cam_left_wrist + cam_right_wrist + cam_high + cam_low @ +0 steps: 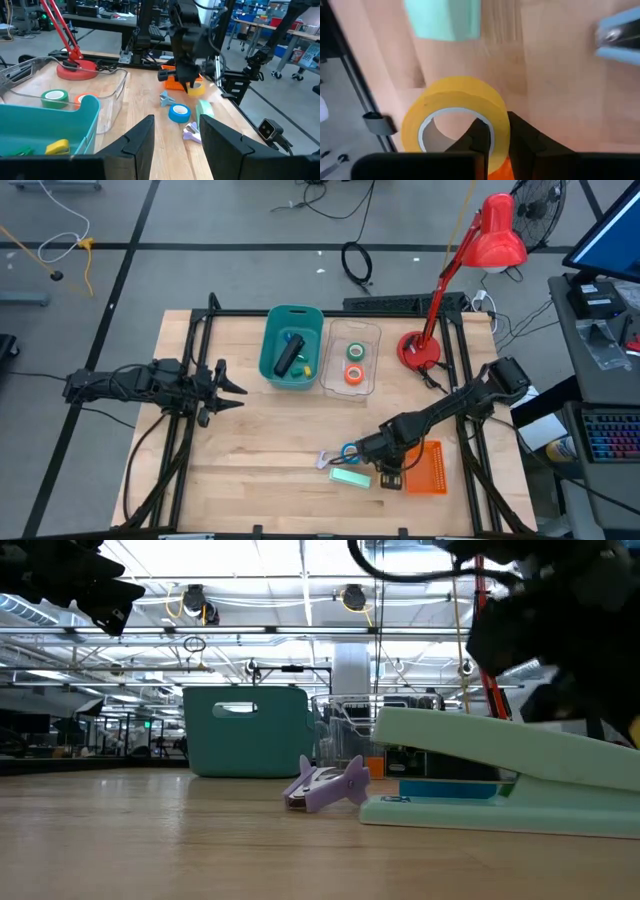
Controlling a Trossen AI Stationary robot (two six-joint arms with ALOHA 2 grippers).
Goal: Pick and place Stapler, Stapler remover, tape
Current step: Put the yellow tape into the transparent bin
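Fingers [492, 142] of the right gripper [385, 470] are pinched together across the wall of the yellow tape roll [455, 112], one inside the ring and one outside, near the front right of the tabletop [260, 440]. The roll sits just beside the orange tray [428, 468] and the mint-green stapler [350, 478]. To do this step well, I judge the lift should go straight up and slowly, since a grip on one wall lets the ring swing or slip, and the stapler and the blue tape roll [179, 112] close by could be nudged. The clear bin [352, 357], already holding green and orange-red rolls, looks the likely goal. The left gripper [225, 387] waits over the left side of the tabletop, its fingers [142, 142] partly apart and holding nothing.
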